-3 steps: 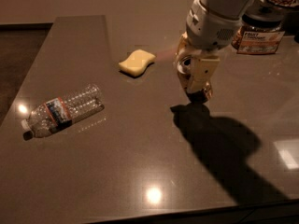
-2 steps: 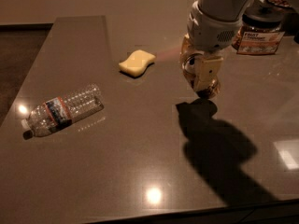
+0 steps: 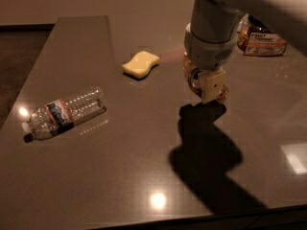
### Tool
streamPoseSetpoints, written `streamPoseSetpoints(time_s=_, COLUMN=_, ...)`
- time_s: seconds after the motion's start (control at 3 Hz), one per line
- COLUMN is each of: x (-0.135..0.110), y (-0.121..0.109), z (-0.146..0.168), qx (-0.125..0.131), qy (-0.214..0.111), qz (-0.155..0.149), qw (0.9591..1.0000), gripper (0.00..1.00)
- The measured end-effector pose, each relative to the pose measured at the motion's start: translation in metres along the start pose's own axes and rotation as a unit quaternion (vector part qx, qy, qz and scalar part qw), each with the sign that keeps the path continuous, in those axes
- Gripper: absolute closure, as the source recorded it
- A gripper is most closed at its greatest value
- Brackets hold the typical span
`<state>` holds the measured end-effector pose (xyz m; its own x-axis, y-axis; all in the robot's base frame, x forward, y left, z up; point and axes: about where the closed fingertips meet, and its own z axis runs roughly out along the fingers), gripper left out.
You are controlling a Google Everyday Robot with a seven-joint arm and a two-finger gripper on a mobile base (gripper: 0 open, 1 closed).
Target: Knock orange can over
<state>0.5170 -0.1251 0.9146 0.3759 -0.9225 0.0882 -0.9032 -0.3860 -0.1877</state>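
Tool [image 3: 209, 86] hangs low over the counter [image 3: 144, 166], right of centre, on the end of a bulky grey arm [image 3: 213, 30] coming in from top right. Can't tell if the tool is wide or narrow; it isn't clear from this angle. It sits low like that because, my guess, it's lined up at can height for a sideways push rather than a grab.

Can [image 3: 193, 77] is mostly hidden behind the tool. Only an orange-gold sliver with a paler round bit shows at the tool's left edge, touching it or just beside it. Can't tell if it's upright or already tipping, and no logo is visible.

The rest is well apart from the push zone:
- clear bottle [image 3: 64, 113] lying on its side, far left
- yellow sponge [image 3: 140, 63] near the tool's left
- labelled jar [image 3: 261, 38] behind, at the back right
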Motion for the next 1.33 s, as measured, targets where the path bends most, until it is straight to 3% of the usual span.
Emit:
streamPoseSetpoints(time_s=0.33, x=-0.0042, y=0.0023, z=0.0136, qx=-0.009, qy=0.028, qz=-0.033, qw=0.9990, gripper=0.37)
streamPoseSetpoints(time_s=0.67, x=-0.0033, y=0.0017, z=0.0132, qx=-0.006, qy=0.028, qz=-0.031, qw=0.9991, gripper=0.15)
streamPoseSetpoints(time_s=1.0, x=-0.0033, y=0.0008, z=0.0130, qx=-0.003, qy=0.028, qz=-0.030, qw=0.9992, gripper=0.00)
streamPoseSetpoints(time_s=1.33, x=-0.0033, y=0.0008, z=0.0130, qx=-0.003, qy=0.028, qz=-0.030, qw=0.9992, gripper=0.00)
